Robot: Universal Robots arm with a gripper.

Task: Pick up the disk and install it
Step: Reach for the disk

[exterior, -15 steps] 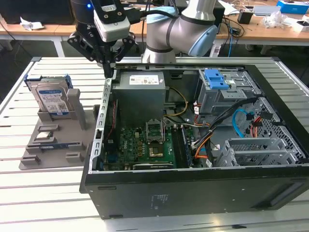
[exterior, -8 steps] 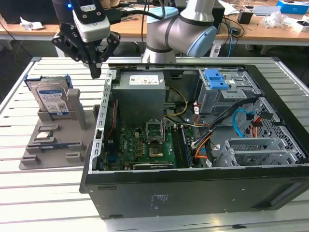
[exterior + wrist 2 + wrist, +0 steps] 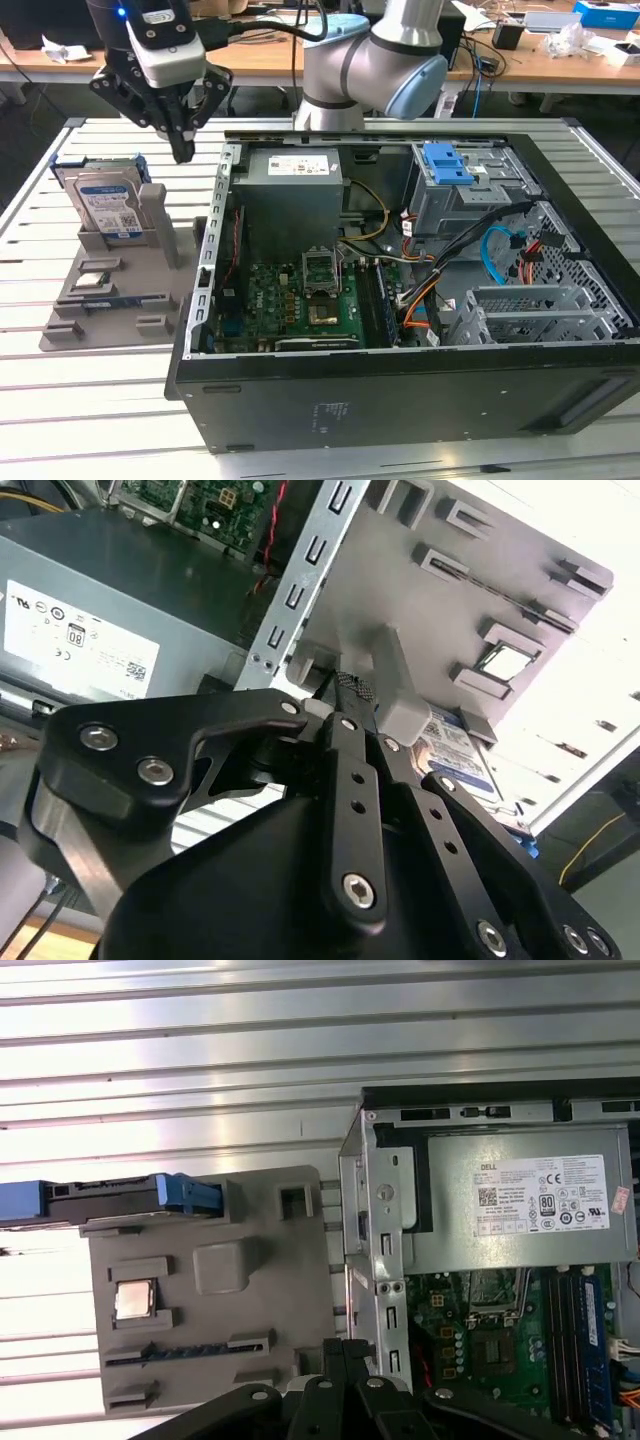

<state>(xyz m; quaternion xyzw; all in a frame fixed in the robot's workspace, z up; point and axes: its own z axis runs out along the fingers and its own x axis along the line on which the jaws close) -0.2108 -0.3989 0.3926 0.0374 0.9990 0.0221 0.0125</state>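
The disk [image 3: 105, 205] is a silver drive with a white-and-blue label in a blue bracket. It stands upright on edge in a grey holder tray [image 3: 110, 300] at the exterior view's left, beside the open computer case [image 3: 400, 400]. In the first wrist view the disk [image 3: 110, 1198] appears edge-on, and in the second wrist view the disk [image 3: 462, 752] sits partly behind a grey post. My gripper [image 3: 183, 150] hangs above the gap between tray and case, to the right of the disk and clear of it. Its fingers [image 3: 350, 692] are shut together with nothing between them.
A small square silver chip [image 3: 133, 1298] and a dark strip lie in slots of the tray. Inside the case are a grey power supply [image 3: 290, 190], a green board [image 3: 310, 300], a metal drive cage with a blue latch [image 3: 447, 165] and cable bundles. The table top is slatted metal.
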